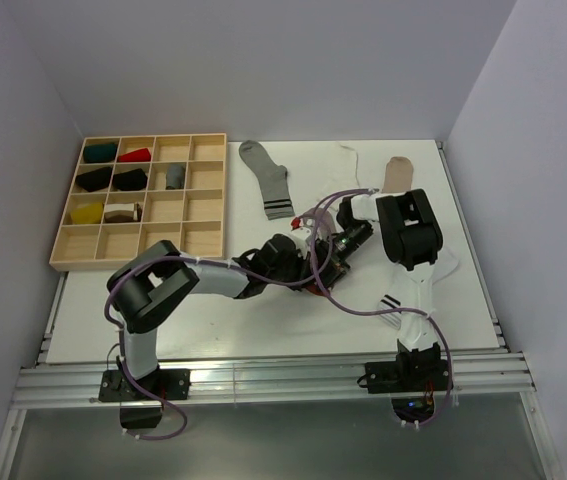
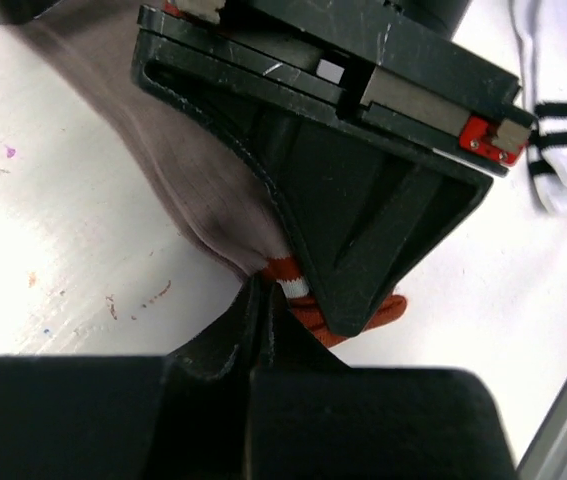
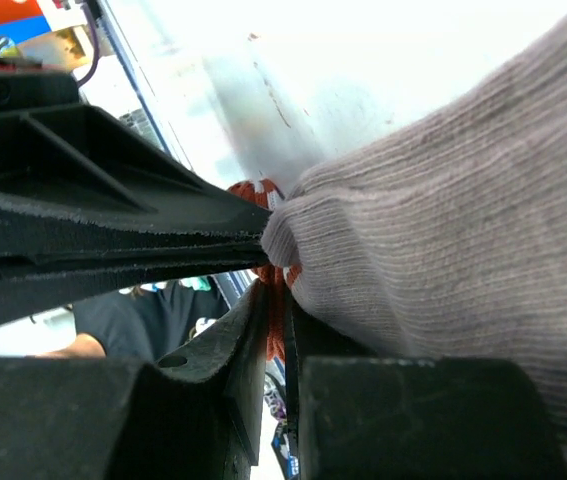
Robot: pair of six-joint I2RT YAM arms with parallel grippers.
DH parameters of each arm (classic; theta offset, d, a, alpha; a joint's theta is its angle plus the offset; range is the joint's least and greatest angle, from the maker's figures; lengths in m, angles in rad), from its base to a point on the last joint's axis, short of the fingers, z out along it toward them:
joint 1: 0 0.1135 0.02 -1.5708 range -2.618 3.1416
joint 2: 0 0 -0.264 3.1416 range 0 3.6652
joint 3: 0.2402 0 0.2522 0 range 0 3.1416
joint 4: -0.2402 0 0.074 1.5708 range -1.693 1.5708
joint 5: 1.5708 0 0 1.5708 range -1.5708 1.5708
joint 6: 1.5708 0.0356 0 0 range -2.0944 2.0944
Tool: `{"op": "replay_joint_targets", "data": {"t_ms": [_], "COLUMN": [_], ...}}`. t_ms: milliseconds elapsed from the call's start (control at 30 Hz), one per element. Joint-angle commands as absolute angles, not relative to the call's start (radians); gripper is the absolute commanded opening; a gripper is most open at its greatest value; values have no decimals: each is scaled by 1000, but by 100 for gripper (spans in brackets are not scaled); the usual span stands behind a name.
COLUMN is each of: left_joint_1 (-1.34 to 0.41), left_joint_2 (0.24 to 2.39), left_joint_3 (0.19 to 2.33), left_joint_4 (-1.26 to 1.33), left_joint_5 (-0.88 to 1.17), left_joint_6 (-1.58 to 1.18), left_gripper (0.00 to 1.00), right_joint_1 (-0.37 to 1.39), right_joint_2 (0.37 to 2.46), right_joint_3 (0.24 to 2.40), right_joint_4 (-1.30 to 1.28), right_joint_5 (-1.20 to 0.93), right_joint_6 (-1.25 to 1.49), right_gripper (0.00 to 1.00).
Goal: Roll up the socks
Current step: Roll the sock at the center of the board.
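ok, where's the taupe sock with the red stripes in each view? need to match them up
Top external: taupe sock, table centre, mostly covered where the two arms meet; only a red sliver and part of the taupe body show.
Left wrist: runs from upper left to centre, cuff pinched in the left gripper.
Right wrist: fills the right side, pinched in the right gripper.
Shared landmark: the red cuff, at the pinch in every view.

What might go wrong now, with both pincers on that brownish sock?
1. The left pincer and right pincer are shut on the same red-striped end of the sock, almost touching. They may knock or jam together.
2. Each holds only a small fold, so the sock may slip free when pulled.
3. The cables hang in loops right beside the grip and might snag.
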State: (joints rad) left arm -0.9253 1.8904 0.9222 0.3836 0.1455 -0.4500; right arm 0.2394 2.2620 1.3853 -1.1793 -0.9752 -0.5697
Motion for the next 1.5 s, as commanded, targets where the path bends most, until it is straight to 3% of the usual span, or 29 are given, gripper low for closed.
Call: {"op": "replay_joint_targets", "data": {"t_ms": [0, 67, 233, 333, 433, 900, 1467], "left_joint_1": [-983, -989, -989, -989, -986, -905, -899], "left_joint_2": [1873, 1842, 1786, 1763, 1759, 1793, 1842], "left_joint_3": [942, 921, 911, 897, 891, 870, 868], "left_joint_4": [256, 271, 273, 294, 310, 341, 451], "left_joint_5": [56, 23, -34, -44, -29, 195, 250], "left_joint_6": [-495, -505, -463, -431, -394, -344, -362], "left_gripper": [3, 15, 27, 42, 48, 49, 48], "right_joint_1": [230, 230, 230, 229, 227, 225, 221], "right_joint_2": [2214, 2220, 2229, 2238, 2241, 2249, 2253], "right_joint_3": [1371, 1376, 1377, 1381, 1385, 1390, 1393], "right_joint_4": [-1042, -1051, -1055, -1065, -1065, -1083, -1101], "right_joint_5": [-882, -884, -887, -891, -887, -894, -899], "right_joint_6": [-525, -534, -531, -537, -534, -548, -558], "right_gripper": [9, 9, 8, 8, 8, 8, 8]}}
